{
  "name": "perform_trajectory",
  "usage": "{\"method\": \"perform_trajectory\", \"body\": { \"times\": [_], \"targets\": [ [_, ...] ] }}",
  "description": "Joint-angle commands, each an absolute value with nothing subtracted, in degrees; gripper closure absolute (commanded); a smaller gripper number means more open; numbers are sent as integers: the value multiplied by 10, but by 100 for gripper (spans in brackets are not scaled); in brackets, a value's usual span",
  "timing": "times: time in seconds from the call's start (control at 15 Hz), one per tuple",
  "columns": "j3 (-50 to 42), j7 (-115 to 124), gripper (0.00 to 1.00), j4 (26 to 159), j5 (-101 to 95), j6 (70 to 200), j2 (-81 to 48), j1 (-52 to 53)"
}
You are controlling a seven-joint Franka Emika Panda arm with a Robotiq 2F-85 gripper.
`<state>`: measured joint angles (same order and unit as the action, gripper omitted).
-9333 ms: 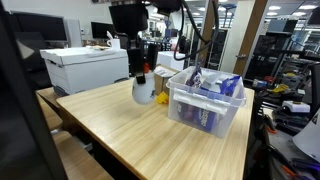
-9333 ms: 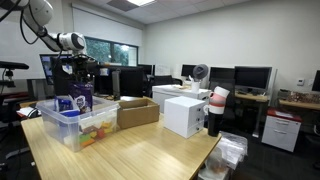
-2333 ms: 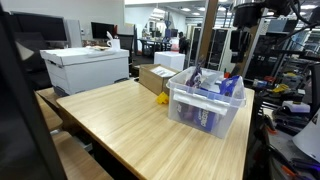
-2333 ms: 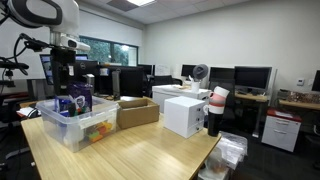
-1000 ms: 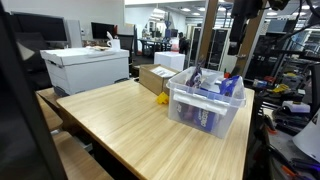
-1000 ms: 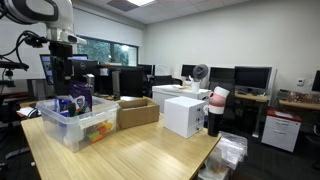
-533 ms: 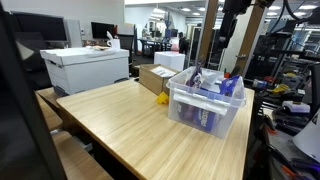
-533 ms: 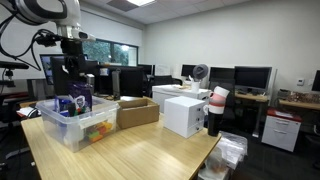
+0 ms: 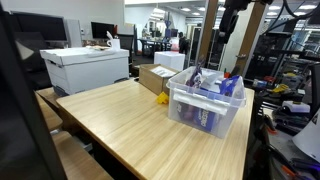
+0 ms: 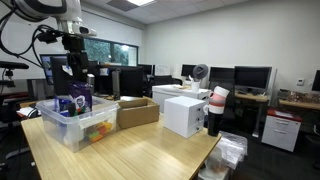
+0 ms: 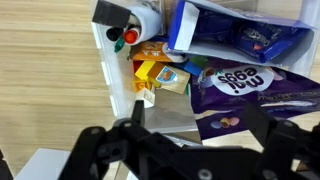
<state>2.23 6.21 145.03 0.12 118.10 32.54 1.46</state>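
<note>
Office desks, monitors and shelving fill the background in both exterior views, with a long wooden table (image 9: 130,125) across the lower half. Toward the right of centre on it stands a clear plastic bin (image 9: 205,110), also seen at lower left from the opposite side (image 10: 72,128), packed with snack bags. A white box (image 9: 85,68) sits at left, a cardboard box (image 10: 137,112) beside the bin.

High above the bin, near the top edge, hangs the gripper (image 9: 228,35), empty, its jaws spread wide; in the wrist view its dark fingers (image 11: 110,150) frame the bottom of the picture. Below them lie a purple bag (image 11: 245,92), a blue bag (image 11: 240,35), yellow packets (image 11: 160,75) and a white mug with marker pens at upper left.

The arm has just moved up over the bin between picks; reaching in would call for a straight descent onto one item, clear of the bin wall.

Print on the packets is blurred, and the bin's lower layers are hidden.
</note>
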Motion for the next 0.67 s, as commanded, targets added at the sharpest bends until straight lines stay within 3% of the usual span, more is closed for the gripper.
{"method": "perform_trajectory", "body": {
  "times": [0.0,0.6],
  "targets": [
    [16,44,0,1460,2,1172,349,12],
    [-2,6,0,1459,-23,1103,388,3]
  ]
}}
